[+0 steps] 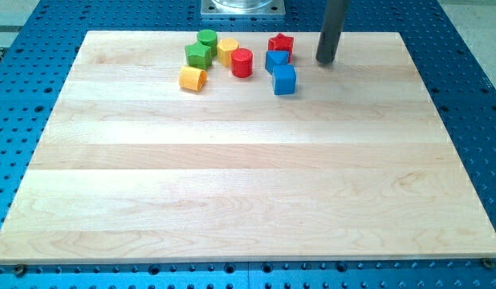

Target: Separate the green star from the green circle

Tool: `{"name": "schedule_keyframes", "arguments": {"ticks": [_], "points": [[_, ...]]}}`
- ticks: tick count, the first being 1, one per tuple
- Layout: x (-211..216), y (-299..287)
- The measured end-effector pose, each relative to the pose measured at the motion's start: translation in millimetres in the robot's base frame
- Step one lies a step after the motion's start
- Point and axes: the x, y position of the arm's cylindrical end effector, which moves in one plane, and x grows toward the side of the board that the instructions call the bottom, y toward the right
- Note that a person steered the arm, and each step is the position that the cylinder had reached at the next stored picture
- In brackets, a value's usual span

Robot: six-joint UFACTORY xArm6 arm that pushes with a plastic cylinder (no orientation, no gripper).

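The green star [197, 55] lies near the view's top left of the wooden board, touching the green circle [207, 39] just above it. My tip [325, 60] stands near the view's top, well to the right of both green blocks, right of the red star [281, 43] and clear of all blocks.
Around the green pair lie a yellow block [227, 50], a red cylinder [242, 62] and another yellow block [193, 79]. Two blue blocks [277, 60] [285, 79] sit below the red star. The board [248, 185] rests on a blue perforated table.
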Motion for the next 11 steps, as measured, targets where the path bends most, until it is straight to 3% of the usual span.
{"name": "schedule_keyframes", "arguments": {"ticks": [2,5,8,9,11], "points": [[-38,-70],[-34,-198],[33,-226],[42,-262],[54,-259]]}}
